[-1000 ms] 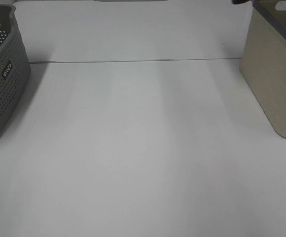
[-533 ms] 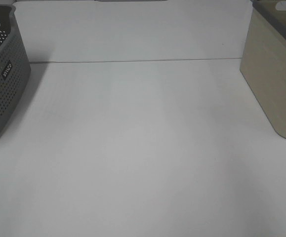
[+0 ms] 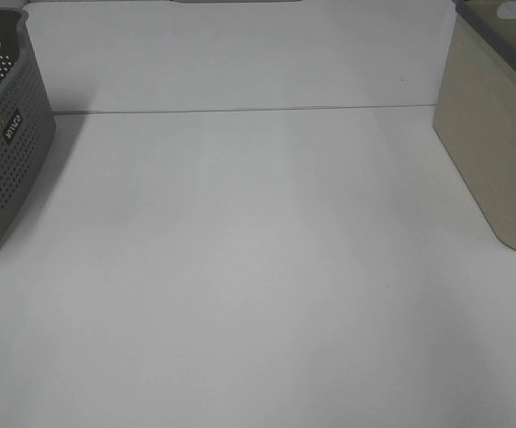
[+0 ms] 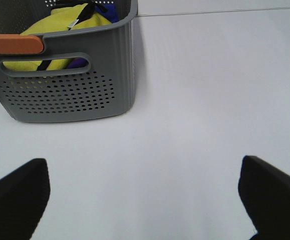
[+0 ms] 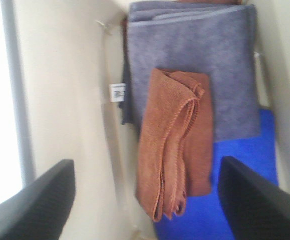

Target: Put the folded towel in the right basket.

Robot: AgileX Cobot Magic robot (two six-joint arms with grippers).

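The folded orange-brown towel (image 5: 177,145) lies inside the beige right basket (image 5: 64,100), on top of a folded grey-purple towel (image 5: 195,60) and a blue cloth (image 5: 235,200). My right gripper (image 5: 145,197) is open and empty, hanging above the towel without touching it. The right basket also shows at the right edge of the exterior high view (image 3: 489,152), where its inside is hidden. My left gripper (image 4: 145,197) is open and empty over the white table. Neither gripper shows in the exterior high view.
A grey perforated basket (image 3: 4,152) stands at the left edge of the table; in the left wrist view (image 4: 69,95) it holds yellow (image 4: 59,25) and blue cloths. The white table (image 3: 258,267) lies between the two baskets.
A dark part of the right arm at the top right of the exterior high view has moved out of sight. The baskets have not moved.
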